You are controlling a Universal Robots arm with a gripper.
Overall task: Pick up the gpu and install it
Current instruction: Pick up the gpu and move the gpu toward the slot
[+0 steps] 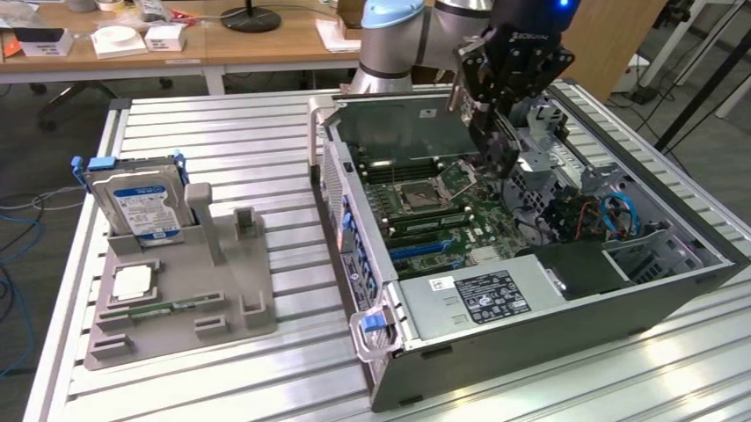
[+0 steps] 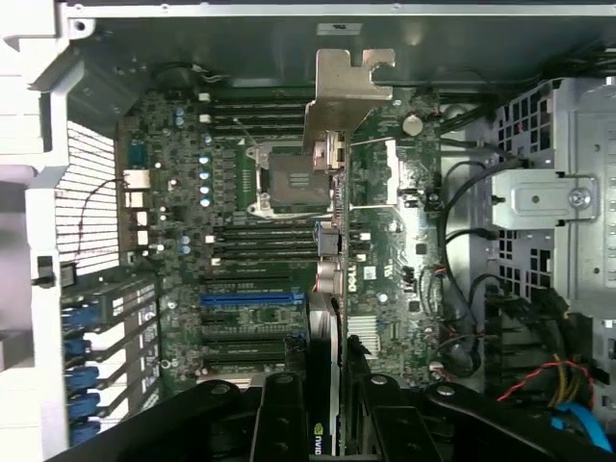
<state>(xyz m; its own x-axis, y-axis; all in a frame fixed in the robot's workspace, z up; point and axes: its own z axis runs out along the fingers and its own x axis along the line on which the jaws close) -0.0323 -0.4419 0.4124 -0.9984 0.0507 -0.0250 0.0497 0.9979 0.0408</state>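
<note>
The gpu (image 1: 405,129), a flat dark green card, hangs over the open computer case (image 1: 657,290), above the motherboard (image 1: 437,215). My gripper (image 1: 491,149) is opening at one end of it. In the wrist view the gpu (image 2: 333,279) is seen edge-on, running out from between my fingers (image 2: 281,416). Its grey metal end bracket (image 2: 344,91) sits at the far end, near the case wall. The card stands clear above the motherboard (image 2: 241,241) and its slots, over the processor socket (image 2: 289,178).
On the exterior view's left, a grey fixture (image 1: 176,308) holds a silver hard drive (image 1: 141,200), a processor chip (image 1: 132,281) and a narrow memory stick (image 1: 164,309). Inside the case are a power supply (image 1: 484,297), a drive cage (image 2: 553,192) and cables (image 1: 604,215).
</note>
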